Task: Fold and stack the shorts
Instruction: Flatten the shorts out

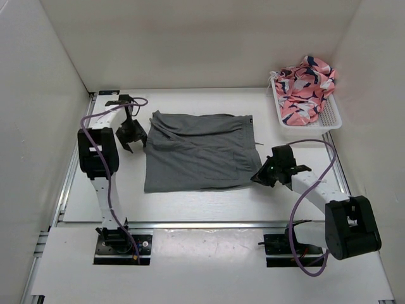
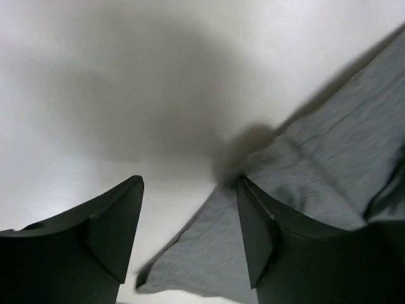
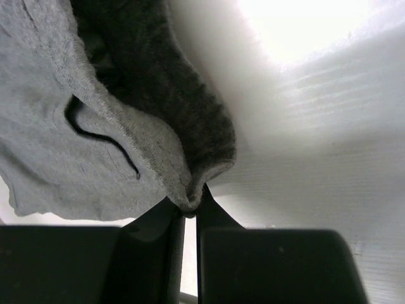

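The dark grey shorts (image 1: 196,152) lie spread on the white table (image 1: 190,206) in the middle. My left gripper (image 1: 131,136) is open at the shorts' far left edge; in the left wrist view (image 2: 190,237) a corner of the grey cloth (image 2: 215,253) lies between its fingers, not pinched. My right gripper (image 1: 261,176) is at the shorts' near right corner. In the right wrist view (image 3: 188,204) it is shut on a fold of the cloth's hem (image 3: 158,126), lifted off the table, with the thin dark drawstring (image 3: 101,136) lying on the cloth.
A white basket (image 1: 329,117) at the far right holds crumpled pink patterned cloth (image 1: 305,85). White walls enclose the table on the left, back and right. Purple cables loop off both arms.
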